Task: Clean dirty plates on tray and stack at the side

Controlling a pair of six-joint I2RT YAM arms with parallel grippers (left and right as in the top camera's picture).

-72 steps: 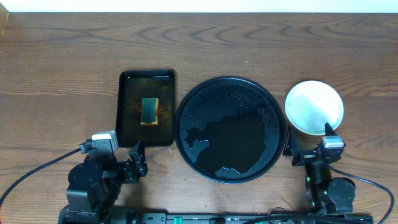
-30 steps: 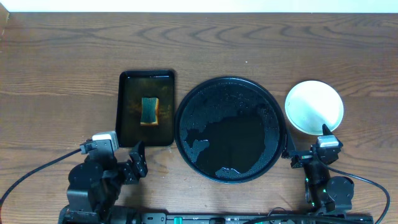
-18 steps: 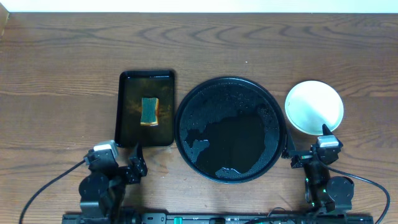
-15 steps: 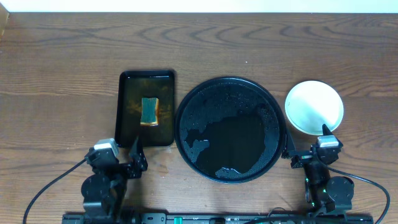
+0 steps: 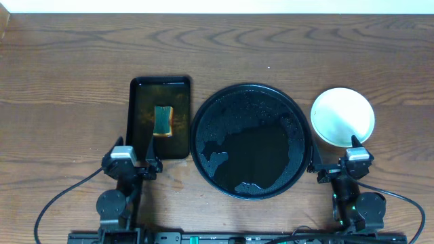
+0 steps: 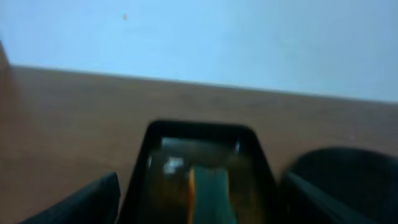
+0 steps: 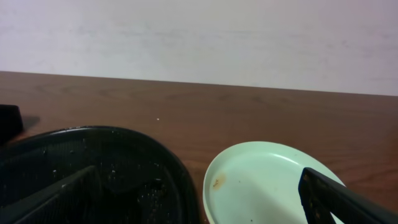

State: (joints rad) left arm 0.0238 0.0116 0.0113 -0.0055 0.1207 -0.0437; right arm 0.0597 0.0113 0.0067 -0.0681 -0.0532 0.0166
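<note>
The round black tray [image 5: 296, 115] lies mid-table, wet and with no plate on it; it also shows in the right wrist view [image 7: 93, 163]. A pale mint plate [image 5: 342, 116] rests on the bare wood right of the tray, with a small brown smudge near its left rim [image 7: 273, 180]. Whether more plates lie under it I cannot tell. My right gripper [image 5: 334, 161] stands open just short of the plate and the tray's right rim, holding nothing [image 7: 199, 208]. My left gripper [image 5: 135, 161] is open and empty at the near end of the small sponge tray [image 6: 199, 214].
A small rectangular black tray [image 5: 139, 102] left of the round one holds brownish water and a green-yellow sponge [image 5: 163, 120]. The left wrist view is blurred but shows that sponge [image 6: 208, 193] straight ahead. Both arm bases sit at the table's near edge.
The left arm has turned to point straight ahead and moved forward and down behind the sponge tray's near end. The right arm has stayed almost still.
</note>
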